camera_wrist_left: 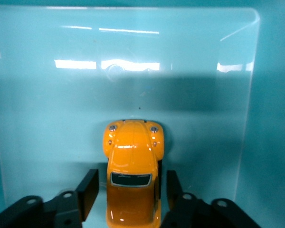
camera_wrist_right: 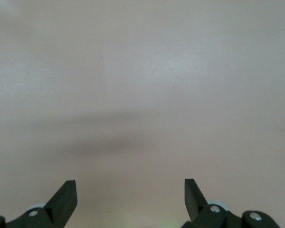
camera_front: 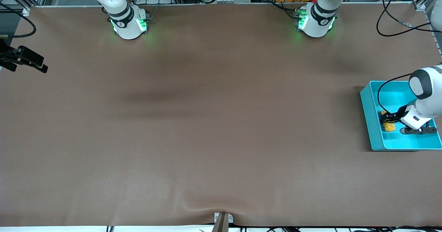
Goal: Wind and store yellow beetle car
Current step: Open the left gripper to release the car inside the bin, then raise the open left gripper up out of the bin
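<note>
One teal bin [camera_front: 374, 121] sits at the left arm's end of the table; the left gripper [camera_front: 388, 121] is lowered into it over the yellow car [camera_front: 389, 126]. The right gripper [camera_front: 32, 62] waits, well apart from the bin.

Left wrist view: glossy rounded car [camera_wrist_left: 133, 175] on the bin's smooth floor [camera_wrist_left: 133, 90], long axis running straight out between the fingers [camera_wrist_left: 88, 190], which flank it with slight gaps.

Right wrist view: right gripper [camera_wrist_right: 130, 194] wide, over bare brown cloth [camera_wrist_right: 142, 85].

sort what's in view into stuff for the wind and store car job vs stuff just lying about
For the job:
yellow beetle car, in the bin
teal bin
left claw, open astride the car
right claw, open, waiting over bare table

Lying about:
brown table cover
black cable
</note>
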